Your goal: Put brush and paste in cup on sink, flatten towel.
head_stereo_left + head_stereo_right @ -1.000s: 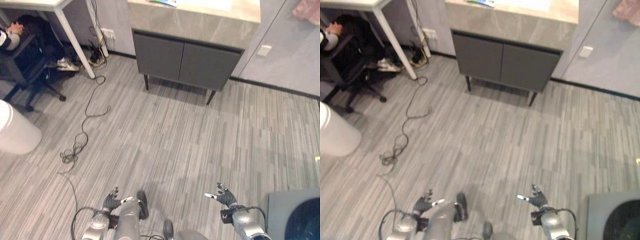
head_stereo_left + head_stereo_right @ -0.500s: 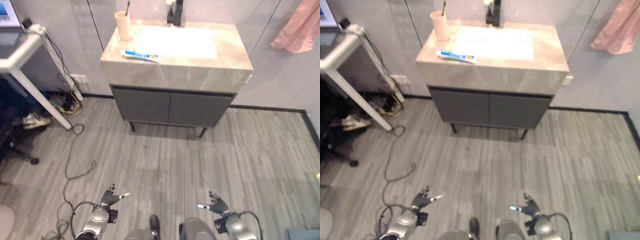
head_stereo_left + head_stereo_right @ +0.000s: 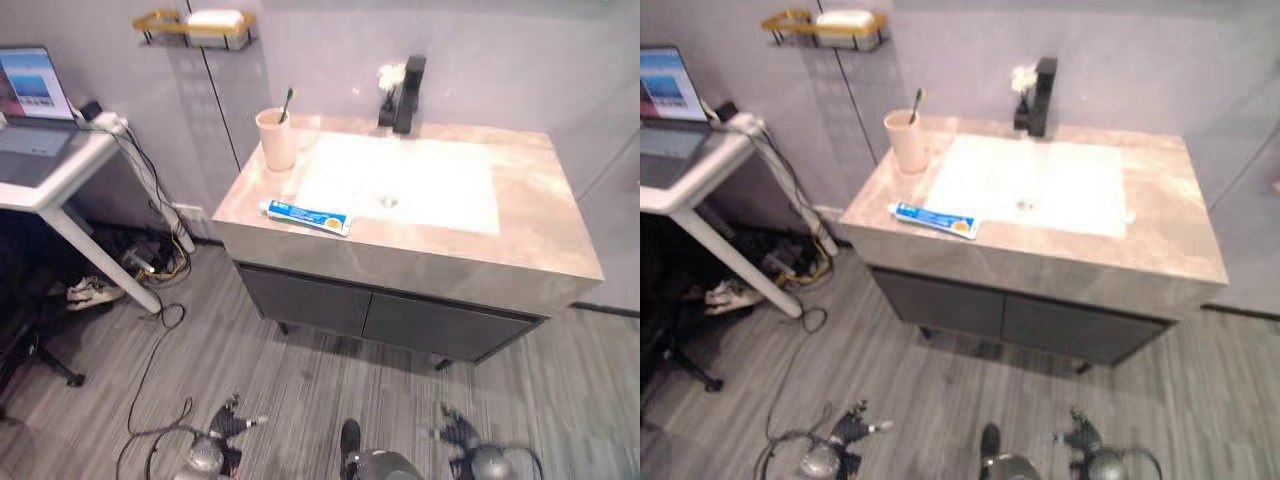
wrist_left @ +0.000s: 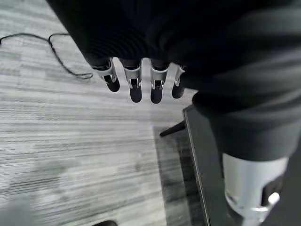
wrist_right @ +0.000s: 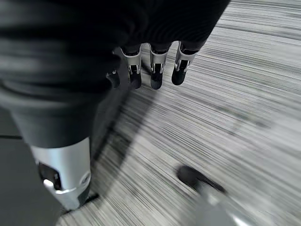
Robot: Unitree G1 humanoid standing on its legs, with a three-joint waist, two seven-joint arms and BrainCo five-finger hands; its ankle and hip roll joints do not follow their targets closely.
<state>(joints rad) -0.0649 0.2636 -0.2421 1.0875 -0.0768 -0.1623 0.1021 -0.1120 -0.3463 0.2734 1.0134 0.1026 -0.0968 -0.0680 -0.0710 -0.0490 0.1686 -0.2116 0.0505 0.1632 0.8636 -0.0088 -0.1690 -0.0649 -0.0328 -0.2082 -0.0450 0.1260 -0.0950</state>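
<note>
Laptop [image 3: 30, 100] is being carried by desk [image 3: 45, 185] left of sink [image 3: 400, 185] | paste [image 3: 306, 217] is lying on counter just before cup [image 3: 276, 140], brush [image 3: 285, 104] standing in cup | left hand [image 3: 232, 424] and right hand [image 3: 458, 432] are being held low over floor [image 3: 300, 370], fingers relaxed, nothing held.

We see a pink cup [image 3: 277, 140] upright at the sink counter's [image 3: 520, 235] ten o'clock corner, brush [image 3: 286, 104] standing inside; the blue-white paste tube [image 3: 306, 217] lies flat at eight o'clock.
</note>
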